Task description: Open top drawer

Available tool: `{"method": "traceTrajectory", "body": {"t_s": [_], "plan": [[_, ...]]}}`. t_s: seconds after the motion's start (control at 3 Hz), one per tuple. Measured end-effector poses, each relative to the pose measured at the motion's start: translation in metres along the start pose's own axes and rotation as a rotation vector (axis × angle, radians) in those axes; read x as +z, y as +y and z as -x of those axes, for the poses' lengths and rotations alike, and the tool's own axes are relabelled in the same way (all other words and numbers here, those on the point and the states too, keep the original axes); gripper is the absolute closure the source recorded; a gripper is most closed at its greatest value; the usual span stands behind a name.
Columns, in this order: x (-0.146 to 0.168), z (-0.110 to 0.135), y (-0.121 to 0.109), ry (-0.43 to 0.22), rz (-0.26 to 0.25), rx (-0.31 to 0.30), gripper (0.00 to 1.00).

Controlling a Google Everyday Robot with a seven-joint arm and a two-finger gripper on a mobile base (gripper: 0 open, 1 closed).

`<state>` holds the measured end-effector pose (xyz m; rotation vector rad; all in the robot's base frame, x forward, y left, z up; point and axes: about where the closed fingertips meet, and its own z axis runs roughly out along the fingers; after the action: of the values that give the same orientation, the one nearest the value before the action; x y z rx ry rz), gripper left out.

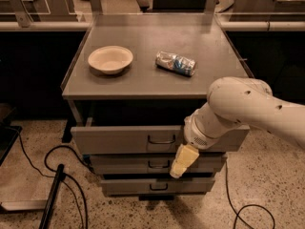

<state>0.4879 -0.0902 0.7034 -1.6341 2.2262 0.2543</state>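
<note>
Tool (183, 160) hung low at the front of the cabinet, pale yellow tip pointing down and a bit left, sitting in front of the middle drawer (124, 164). It was not on anything that could be seen, and whether it was wide or narrow could not be told. The white arm (248, 109) came in from the right and covered the right end of the top drawer (119, 140). The top drawer was directly under the worktop (143, 82), its front standing forward of the two lower fronts, so it looked already partly out. Its long axis ran left-right and its pull direction was toward the camera. Key relation: the top drawer's loop handle (161, 139) lay up and slightly left of the tool, near but apart, with the tool's tip below the drawer's bottom edge. Judgement: to pull further, the tool would need to rise and shift left to reach that handle, not the similar handle on the middle drawer just beside it. Inside of the top drawer was in dark shadow under the worktop, so its contents could not be told. The bottom drawer (128, 186) was closed or nearly so. On the worktop sat a shallow cream bowl (110, 59), empty, and well apart to its right a crushed can (176, 63) lying on its side. Cables (62, 151) lay on the floor at left.
</note>
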Motion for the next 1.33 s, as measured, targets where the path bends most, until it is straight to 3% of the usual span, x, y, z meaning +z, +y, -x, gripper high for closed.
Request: {"method": "traceTrajectory", "body": {"t_s": [0.67,1.33], "plan": [[0.034,-0.011,-0.010,0.053,0.026,-0.003,0.00],[0.042,-0.018,-0.001,0.086,0.063,-0.016,0.00]]}}
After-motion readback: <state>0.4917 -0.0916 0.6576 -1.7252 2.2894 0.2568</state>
